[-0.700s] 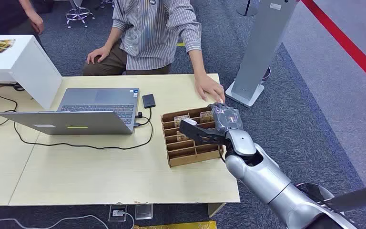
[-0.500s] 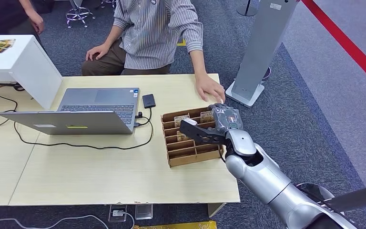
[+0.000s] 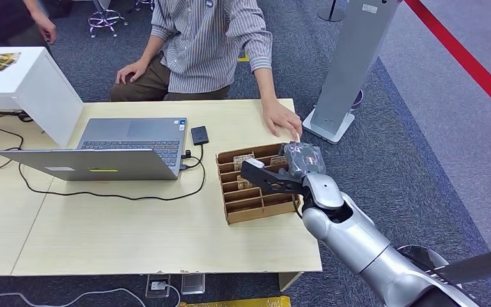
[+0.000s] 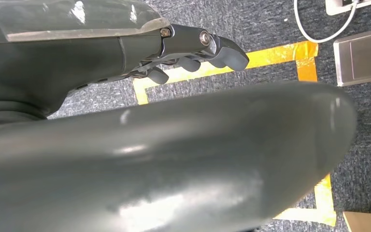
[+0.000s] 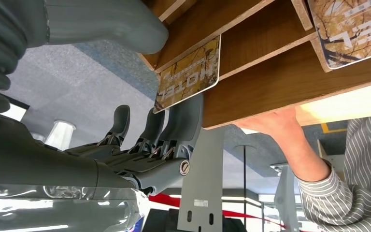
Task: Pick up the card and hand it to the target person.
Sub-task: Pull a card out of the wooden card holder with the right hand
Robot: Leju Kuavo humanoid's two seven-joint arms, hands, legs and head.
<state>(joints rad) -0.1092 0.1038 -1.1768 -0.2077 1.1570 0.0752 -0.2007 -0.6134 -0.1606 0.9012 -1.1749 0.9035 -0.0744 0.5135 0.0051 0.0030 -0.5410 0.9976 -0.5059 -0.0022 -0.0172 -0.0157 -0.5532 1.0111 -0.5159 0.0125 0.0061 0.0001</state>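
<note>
A wooden card rack [image 3: 256, 201] stands on the table's right side with cards in its slots. My right hand [image 3: 302, 160] is at the rack's far right corner, its thumb reaching over the slots. In the right wrist view a brown "HOTEL" card [image 5: 189, 72] sticks out of a slot of the rack [image 5: 270, 72]. Dark fingers [image 5: 183, 121] lie against the card's back, and the thumb [image 5: 101, 24] stays apart from it. Another card [image 5: 350, 29] sits one slot over. A person in a striped shirt [image 3: 211, 45] sits across the table, one hand [image 3: 281, 119] flat beside the rack. My left hand [image 4: 193, 53] hangs over the floor, holding nothing.
An open laptop [image 3: 115, 150] with a black cable and a small black device [image 3: 199, 135] takes the table's left half. A white box [image 3: 25, 83] stands at the far left. A grey floor stand [image 3: 351, 64] rises right of the table, with a red barrier belt [image 3: 467, 61] beyond.
My right hand has edged slightly further onto the rack's far right slot. The person's hands have shifted a little.
</note>
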